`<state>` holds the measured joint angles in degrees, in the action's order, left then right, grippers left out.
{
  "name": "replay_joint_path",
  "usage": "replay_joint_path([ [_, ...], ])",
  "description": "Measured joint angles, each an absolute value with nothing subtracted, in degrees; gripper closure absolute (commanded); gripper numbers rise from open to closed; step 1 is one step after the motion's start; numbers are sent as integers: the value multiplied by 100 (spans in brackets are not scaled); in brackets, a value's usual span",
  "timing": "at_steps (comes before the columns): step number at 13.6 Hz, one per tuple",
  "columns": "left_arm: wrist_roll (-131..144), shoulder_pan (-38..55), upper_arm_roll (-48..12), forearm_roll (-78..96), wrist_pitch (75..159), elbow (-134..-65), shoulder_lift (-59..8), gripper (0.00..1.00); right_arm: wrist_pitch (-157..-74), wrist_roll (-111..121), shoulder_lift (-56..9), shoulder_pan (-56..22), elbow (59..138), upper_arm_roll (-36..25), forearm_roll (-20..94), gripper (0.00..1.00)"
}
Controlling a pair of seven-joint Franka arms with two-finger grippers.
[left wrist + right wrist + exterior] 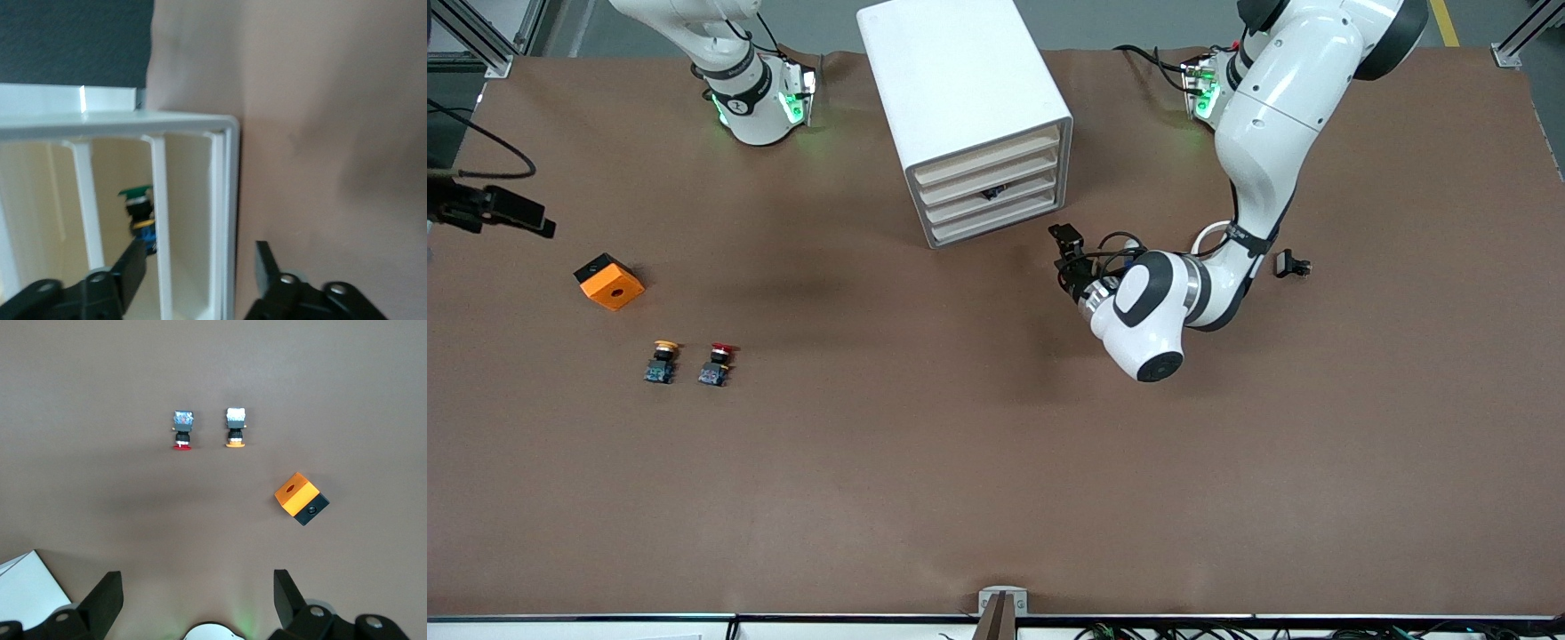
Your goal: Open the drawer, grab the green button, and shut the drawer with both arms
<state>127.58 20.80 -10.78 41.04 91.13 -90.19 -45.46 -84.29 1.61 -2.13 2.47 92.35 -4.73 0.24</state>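
- The left gripper (1069, 258) hovers low in front of the cabinet (960, 98), near its corner toward the left arm's end of the table; its jaws stand wide and hold nothing.
- The green button (138, 208) sits inside the cabinet on one of the drawers (989, 191), seen through the gap in the left wrist view and as a dark speck in the front view.
- All four drawers look open at the front, so reaching in for the button is probably the step in hand.
- To do it well: line the jaws (130, 270) with the button's drawer, not a neighbour's, then reach straight in along the cabinet's slant so the fingers do not jam.
- The right gripper (197, 600) is at the left edge of the front view; it waits high, jaws wide and empty.
- Counted: one cabinet, four drawers, three buttons (green, yellow (662, 360), red (716, 363)), one orange box (609, 281), one small black part (1291, 264) by the left arm.
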Motion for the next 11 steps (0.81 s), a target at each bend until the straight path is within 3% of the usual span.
replay_joint_path([
  [4,12894,2450,-1079,4419,9107,-9020,-4740,31,-8553,576,-730,559,8993,-500,10,0],
  [7,12951,2663,-1079,4511,9097,-9025,-4823,41,-8547,670,-791,616,8868,-509,11,0],
  [11,12971,2914,-1079,4639,9091,-9054,-4925,43,-8492,-24,-791,614,8835,-462,27,0],
])
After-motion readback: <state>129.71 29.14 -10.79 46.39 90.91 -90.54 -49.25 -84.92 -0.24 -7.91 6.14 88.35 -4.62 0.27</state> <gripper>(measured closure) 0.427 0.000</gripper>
